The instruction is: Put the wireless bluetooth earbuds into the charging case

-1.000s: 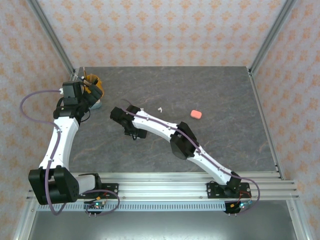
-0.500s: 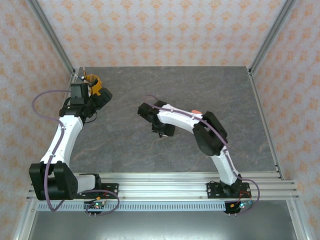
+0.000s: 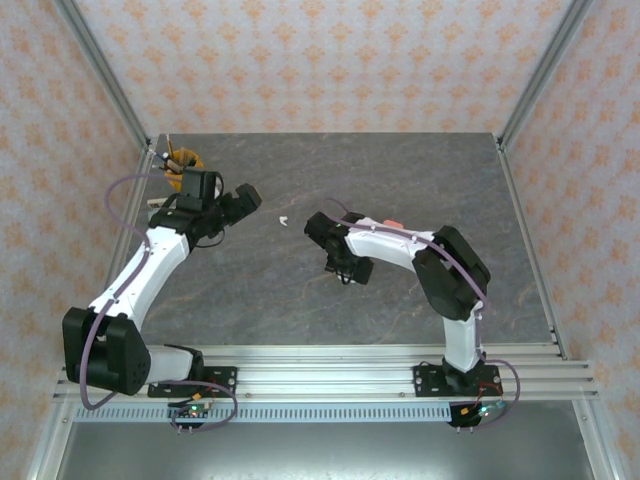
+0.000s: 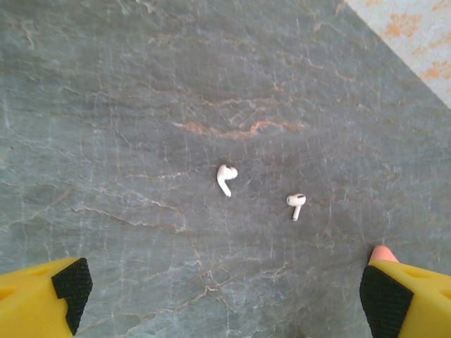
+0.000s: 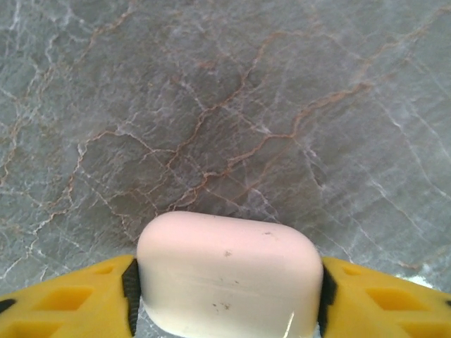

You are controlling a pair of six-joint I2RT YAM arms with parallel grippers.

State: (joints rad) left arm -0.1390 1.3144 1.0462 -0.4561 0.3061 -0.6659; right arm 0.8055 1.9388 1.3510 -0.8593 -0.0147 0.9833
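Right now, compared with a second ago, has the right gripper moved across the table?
Yes. The right gripper, holding a pale case, has shifted rightward, closer to the salmon case, which lies at the same spot.

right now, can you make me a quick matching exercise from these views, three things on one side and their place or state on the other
Things:
1 left gripper
2 pale pink case
3 two white earbuds

Place or state:
a lying loose on the table
b held in the right gripper
c open wide, holding nothing

Pairs: 1-c, 2-b, 3-a
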